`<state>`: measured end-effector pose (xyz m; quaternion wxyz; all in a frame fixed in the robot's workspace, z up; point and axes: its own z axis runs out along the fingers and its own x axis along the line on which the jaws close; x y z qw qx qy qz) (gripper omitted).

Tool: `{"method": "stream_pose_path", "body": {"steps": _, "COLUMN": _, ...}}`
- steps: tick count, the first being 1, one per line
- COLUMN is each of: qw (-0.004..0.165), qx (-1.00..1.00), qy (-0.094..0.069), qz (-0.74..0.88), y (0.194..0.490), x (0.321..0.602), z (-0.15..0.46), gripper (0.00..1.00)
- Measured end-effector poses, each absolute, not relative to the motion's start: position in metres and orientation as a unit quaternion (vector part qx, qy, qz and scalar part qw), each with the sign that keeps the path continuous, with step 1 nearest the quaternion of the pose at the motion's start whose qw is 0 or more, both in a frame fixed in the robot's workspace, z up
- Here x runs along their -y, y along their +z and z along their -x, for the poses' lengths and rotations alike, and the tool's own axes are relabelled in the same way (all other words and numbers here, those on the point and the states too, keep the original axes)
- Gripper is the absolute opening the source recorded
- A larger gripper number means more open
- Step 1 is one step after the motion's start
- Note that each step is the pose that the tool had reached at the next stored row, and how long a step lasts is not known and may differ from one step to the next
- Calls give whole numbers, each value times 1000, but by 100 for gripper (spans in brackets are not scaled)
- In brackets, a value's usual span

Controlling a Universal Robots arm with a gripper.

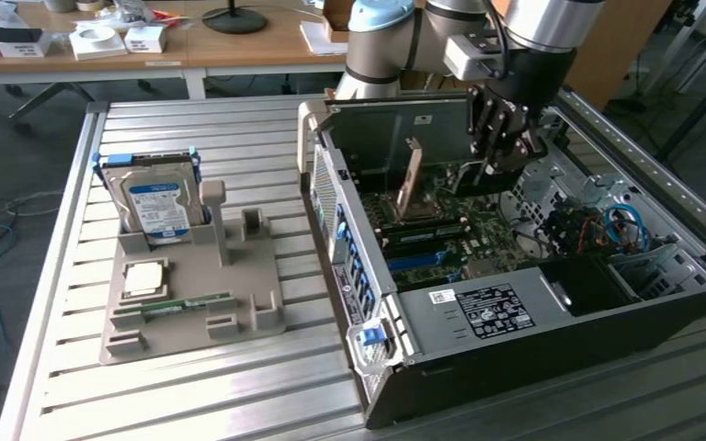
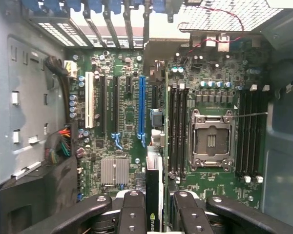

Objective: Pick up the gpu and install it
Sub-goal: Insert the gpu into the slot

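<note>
A slatted metal table (image 1: pixel 71 386) fills the lower part of the exterior view. On the exterior view's left a grey fixture (image 1: pixel 243 303) rests on it, holding an upright hard drive (image 1: pixel 157 202) with a blue label, a square processor chip (image 1: pixel 144 276) and a narrow RAM stick (image 1: pixel 187 302) lying flat. On the exterior view's right an open computer case (image 1: pixel 550 367) lies on its side, its interior facing up.

Inside the case, the wrist view looks down on the motherboard (image 2: pixel 128 114). It shows a white slot (image 2: pixel 90 100), black slots beside it, a long blue slot (image 2: pixel 141 107), a finned heatsink (image 2: pixel 114 171), a CPU socket (image 2: pixel 212 139) and banks of RAM slots (image 2: pixel 177 131) on either side of the socket. A bundle of coloured wires (image 2: pixel 61 146) sits by the case wall. In the exterior view the gpu's mounting bracket (image 1: pixel 411 175) stands upright, just beside the arm's tool, toward the exterior view's left.

The gripper (image 1: pixel 500 165) hangs inside the case in the upper right of the exterior view. Its fingers (image 2: pixel 133 212) are clamped on the gpu (image 2: pixel 155 180), which is held on edge between them with its thin edge toward the wrist camera. The card lies parallel to the blue slot, between that slot and the nearer bank of RAM slots. Whether it touches the board cannot be told.
</note>
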<state>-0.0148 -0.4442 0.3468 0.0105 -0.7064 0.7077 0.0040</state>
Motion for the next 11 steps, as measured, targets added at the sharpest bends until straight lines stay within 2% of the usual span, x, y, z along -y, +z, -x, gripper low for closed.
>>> {"method": "stream_pose_path", "body": {"steps": 11, "qw": 11, "qx": -708, "qy": 4, "qz": 706, "y": 340, "x": 445, "z": 15, "gripper": 27}}
